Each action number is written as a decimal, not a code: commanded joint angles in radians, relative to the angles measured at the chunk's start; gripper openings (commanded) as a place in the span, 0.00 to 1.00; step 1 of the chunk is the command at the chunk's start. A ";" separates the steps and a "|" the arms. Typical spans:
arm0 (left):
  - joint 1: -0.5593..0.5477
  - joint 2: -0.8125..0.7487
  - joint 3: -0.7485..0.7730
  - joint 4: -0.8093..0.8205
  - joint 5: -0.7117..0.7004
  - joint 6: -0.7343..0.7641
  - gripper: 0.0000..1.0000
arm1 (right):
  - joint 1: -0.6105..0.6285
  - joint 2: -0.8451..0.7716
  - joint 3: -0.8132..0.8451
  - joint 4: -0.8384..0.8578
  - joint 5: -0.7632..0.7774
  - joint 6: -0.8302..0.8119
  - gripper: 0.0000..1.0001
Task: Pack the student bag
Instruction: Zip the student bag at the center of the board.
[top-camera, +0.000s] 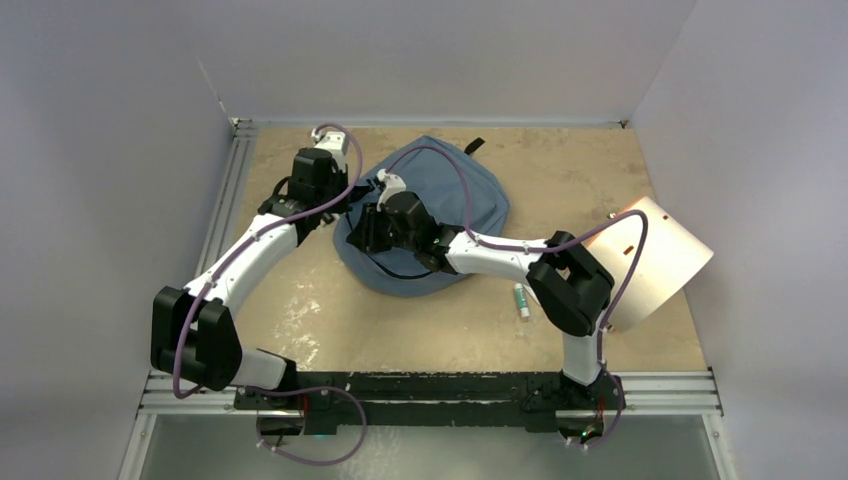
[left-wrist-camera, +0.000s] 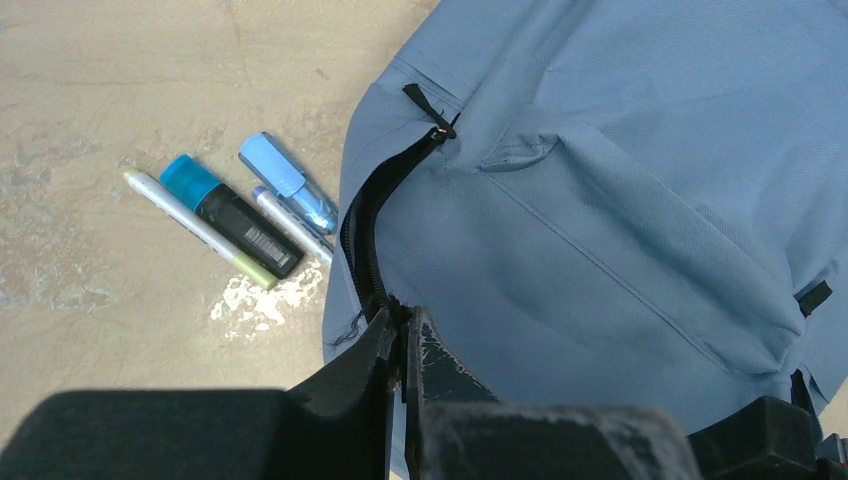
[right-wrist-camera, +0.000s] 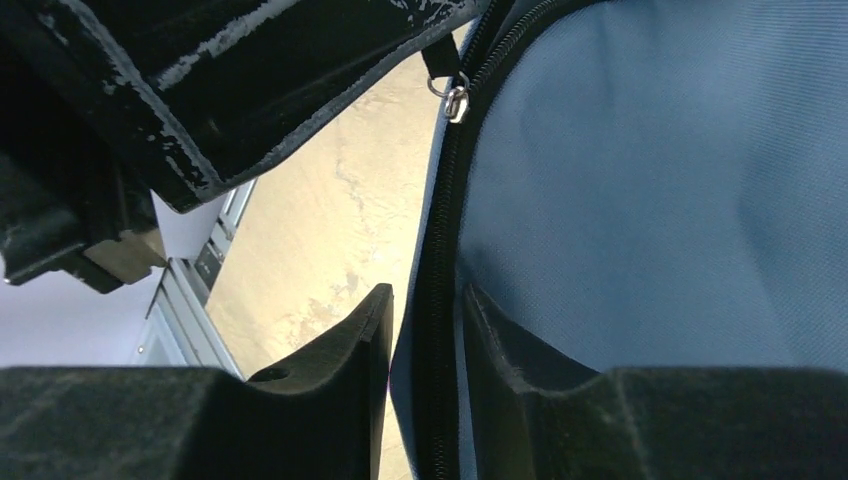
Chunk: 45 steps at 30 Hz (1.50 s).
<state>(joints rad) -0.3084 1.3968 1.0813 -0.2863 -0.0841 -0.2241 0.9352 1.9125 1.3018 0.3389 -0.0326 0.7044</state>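
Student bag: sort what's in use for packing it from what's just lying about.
In use: slate-blue fabric backpack; left gripper, shut on its zipper edge; right gripper, straddling that edge.
Lying about: beige folder; small green-white tube; teal-capped black marker; three pens.

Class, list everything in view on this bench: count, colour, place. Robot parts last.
student bag: one, slate blue, centre, toward the back
folder: one, beige, far right
small tube: one, white and green, just left of the folder
marker: one, black with teal cap, beside the bag's zipper
pen: one, yellow-green, alongside the marker
capped tube: one, blue, between marker and bag
thin pen: one, white, between marker and bag
table: one, tan, under everything
left claw: one, black, shut on the bag's zipper edge
right claw: one, black, jaws astride the zipper, grip unclear
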 joint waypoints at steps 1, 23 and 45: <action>0.008 -0.033 0.002 0.074 0.013 -0.001 0.00 | 0.001 -0.006 0.012 0.010 0.036 -0.043 0.37; 0.008 -0.013 0.008 0.061 0.005 0.002 0.00 | 0.012 -0.067 -0.141 0.053 -0.256 -0.221 0.00; 0.005 0.088 0.029 0.033 0.111 -0.020 0.00 | 0.034 -0.293 -0.262 -0.263 -0.518 -0.613 0.00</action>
<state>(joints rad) -0.3092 1.4662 1.0687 -0.3309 0.0010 -0.2356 0.9386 1.6939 1.0622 0.1852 -0.4149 0.1825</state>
